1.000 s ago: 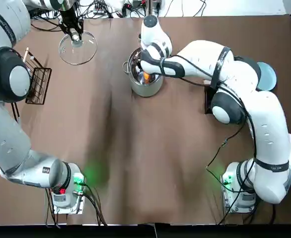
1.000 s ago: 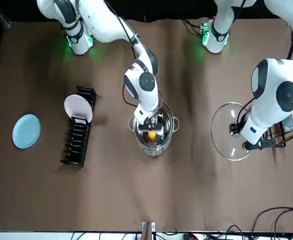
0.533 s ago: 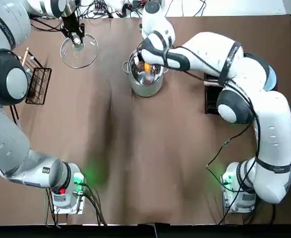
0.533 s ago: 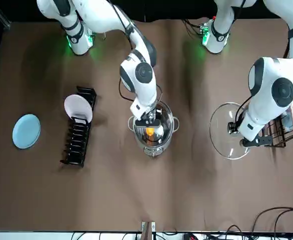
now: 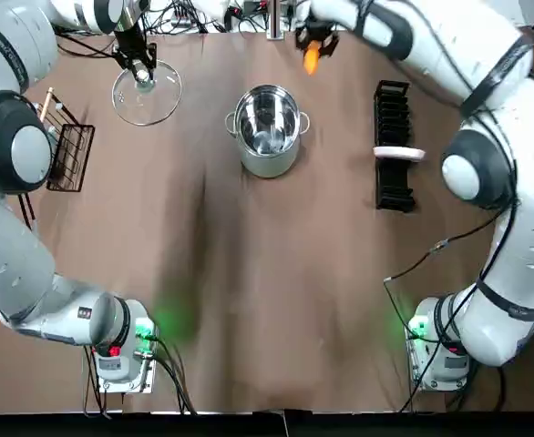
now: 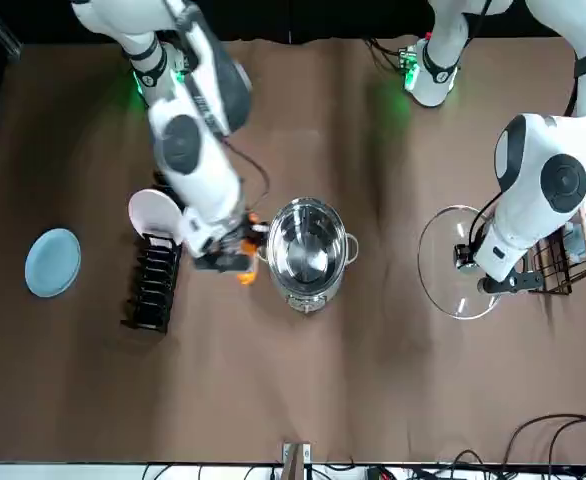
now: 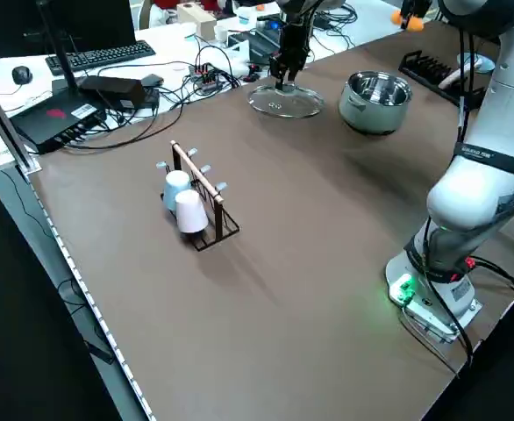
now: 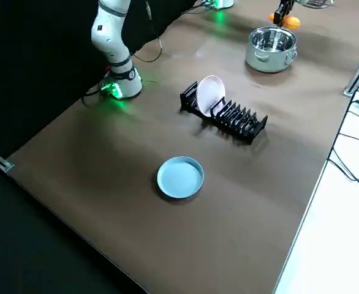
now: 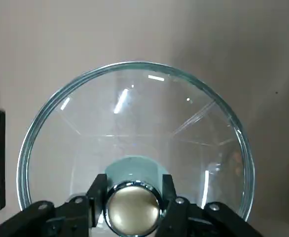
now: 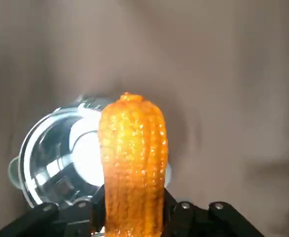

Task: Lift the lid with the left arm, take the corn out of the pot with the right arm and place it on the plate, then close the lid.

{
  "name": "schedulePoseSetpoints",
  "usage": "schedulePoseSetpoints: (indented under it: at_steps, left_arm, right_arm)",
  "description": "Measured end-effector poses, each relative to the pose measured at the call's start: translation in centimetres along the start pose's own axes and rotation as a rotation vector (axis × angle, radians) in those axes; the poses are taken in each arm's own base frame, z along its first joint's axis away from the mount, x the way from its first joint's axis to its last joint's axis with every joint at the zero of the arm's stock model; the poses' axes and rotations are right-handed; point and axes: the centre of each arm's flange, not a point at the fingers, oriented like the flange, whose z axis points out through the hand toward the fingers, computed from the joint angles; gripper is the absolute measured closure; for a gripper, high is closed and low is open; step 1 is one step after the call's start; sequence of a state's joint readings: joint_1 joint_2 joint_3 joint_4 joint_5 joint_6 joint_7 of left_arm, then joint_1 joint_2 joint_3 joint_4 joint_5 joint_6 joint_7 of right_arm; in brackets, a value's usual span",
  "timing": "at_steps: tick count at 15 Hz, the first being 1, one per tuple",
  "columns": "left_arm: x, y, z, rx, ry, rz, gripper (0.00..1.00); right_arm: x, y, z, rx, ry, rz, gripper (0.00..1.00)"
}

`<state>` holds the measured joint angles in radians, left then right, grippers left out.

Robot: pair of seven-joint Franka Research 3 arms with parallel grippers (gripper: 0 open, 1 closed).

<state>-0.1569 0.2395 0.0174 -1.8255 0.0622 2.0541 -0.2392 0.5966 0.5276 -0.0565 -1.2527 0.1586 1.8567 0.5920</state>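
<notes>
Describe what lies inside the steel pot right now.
Nothing: the steel pot shows only its bare shiny bottom, uncovered. The corn is outside it, clamped in the right gripper; the left gripper holds the glass lid aside.

The corn (image 10: 132, 163) is glowing orange, the pot (image 5: 269, 166) shining silver, the lid (image 9: 134, 113) looking clear, the plate (image 8: 180, 177) light blue.

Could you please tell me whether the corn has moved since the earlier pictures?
Yes. In the front view the corn, gripped by the right gripper, was inside the pot; it is now out, raised between the pot and the dish rack.
</notes>
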Motion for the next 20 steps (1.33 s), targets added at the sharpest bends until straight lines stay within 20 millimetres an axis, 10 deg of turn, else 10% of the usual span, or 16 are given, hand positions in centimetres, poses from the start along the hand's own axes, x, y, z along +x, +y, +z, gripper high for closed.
schedulePoseSetpoints:
  at_steps: [4,5,10,16,20]
  left_arm:
    - [-0.1,0.2,0.1,-0.001,0.001,0.003,0.5]
    - [-0.1,0.2,0.2,-0.001,0.001,0.004,0.5]
    - [-0.1,0.3,0.2,-0.001,0.002,0.005,0.5]
    - [-0.3,1.1,0.2,-0.005,0.002,0.019,0.5]
    - [-0.3,1.2,0.2,-0.005,0.002,0.021,0.5]
  right_arm:
    - [4.4,10.9,-3.2,-0.047,-0.081,-0.015,0.63]
    - [7.2,18.7,-4.2,-0.05,-0.11,-0.026,0.63]
    - [10.2,35.8,-1.4,-0.051,-0.167,-0.042,0.63]
    - [10.1,51.8,1.3,-0.045,-0.123,-0.119,0.63]
    - [9.6,58.6,5.3,-0.097,-0.09,-0.079,0.63]
